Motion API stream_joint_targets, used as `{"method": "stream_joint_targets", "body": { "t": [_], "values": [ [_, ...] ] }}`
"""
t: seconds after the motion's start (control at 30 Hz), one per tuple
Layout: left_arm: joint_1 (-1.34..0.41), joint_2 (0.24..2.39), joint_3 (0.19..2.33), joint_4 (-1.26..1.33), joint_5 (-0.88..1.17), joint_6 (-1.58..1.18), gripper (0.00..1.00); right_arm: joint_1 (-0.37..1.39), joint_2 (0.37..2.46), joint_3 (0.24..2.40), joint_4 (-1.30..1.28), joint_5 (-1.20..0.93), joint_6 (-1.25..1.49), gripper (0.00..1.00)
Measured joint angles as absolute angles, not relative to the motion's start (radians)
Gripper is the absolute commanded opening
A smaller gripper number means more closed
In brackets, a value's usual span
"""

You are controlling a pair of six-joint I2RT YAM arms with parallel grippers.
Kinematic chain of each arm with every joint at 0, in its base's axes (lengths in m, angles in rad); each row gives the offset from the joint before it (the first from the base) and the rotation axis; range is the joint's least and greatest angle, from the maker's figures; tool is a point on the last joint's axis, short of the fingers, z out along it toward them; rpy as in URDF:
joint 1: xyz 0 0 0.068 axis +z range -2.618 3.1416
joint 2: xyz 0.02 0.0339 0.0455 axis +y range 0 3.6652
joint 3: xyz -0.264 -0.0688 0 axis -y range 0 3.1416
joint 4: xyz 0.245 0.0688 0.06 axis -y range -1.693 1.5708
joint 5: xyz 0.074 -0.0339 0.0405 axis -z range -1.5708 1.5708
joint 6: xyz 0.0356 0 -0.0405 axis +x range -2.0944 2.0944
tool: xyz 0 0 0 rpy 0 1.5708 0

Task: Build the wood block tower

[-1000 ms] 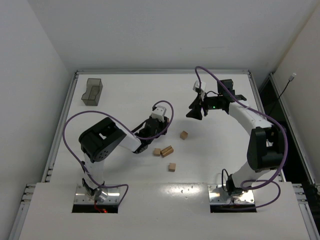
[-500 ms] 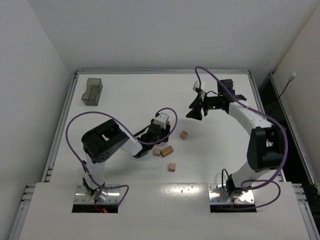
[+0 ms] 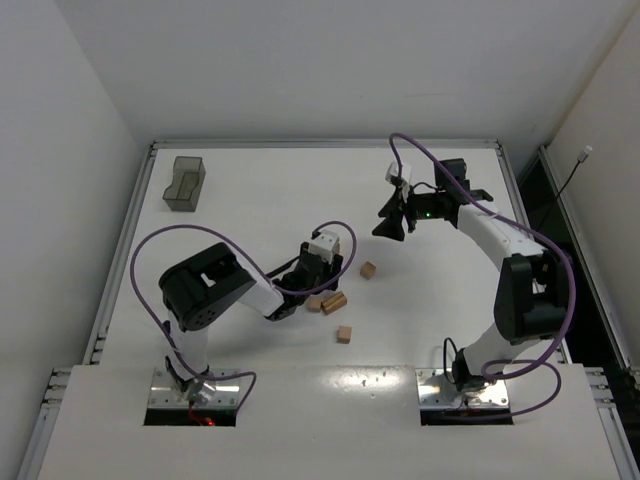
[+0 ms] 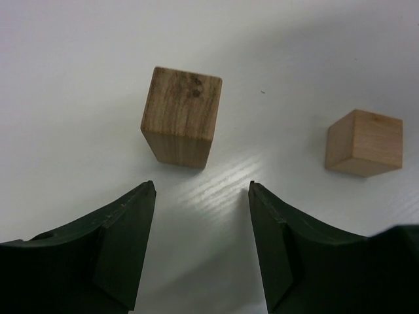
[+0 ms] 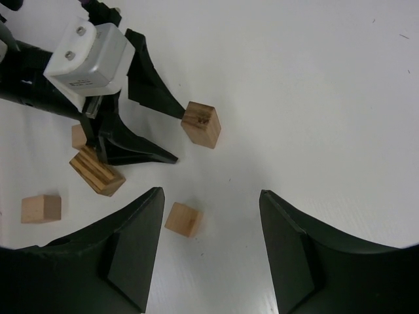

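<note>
left arm [image 3: 255, 285] stretched low over the table [image 3: 250, 200] | left gripper [image 4: 201, 190] released, empty | right arm [image 3: 490, 235] raised, right gripper [image 5: 209, 196] spread, holding nothing | wood blocks [image 4: 181, 118] light-brown, scattered loose mid-table, one just ahead of the left fingers [image 4: 131, 229]

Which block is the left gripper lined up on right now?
The taller block with dark marks on top, upright just ahead of the open left gripper, centred on its gap. The smaller cube sits off to one side.

Wood blocks [image 3: 369, 269] scattered at table [image 3: 260, 190] centre, bin [image 3: 184, 183] in far-left corner
</note>
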State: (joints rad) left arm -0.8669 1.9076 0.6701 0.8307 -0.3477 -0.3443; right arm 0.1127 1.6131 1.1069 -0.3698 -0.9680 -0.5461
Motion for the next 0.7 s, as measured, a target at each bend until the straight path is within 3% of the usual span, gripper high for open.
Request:
{"method": "stream_joint_targets", "body": {
  "t": [0.5,0.7],
  "values": [
    [-0.899,1.64,0.553,0.676,-0.421,-0.274,0.56,0.159,1.642,1.164,-0.482,-0.675,-0.503,0.56],
    [-0.873,1.514,0.58,0.529,-0.478,-0.241,0.56,0.209,1.545,1.158,-0.506,-0.516,-0.546,0.59]
  ]
}}
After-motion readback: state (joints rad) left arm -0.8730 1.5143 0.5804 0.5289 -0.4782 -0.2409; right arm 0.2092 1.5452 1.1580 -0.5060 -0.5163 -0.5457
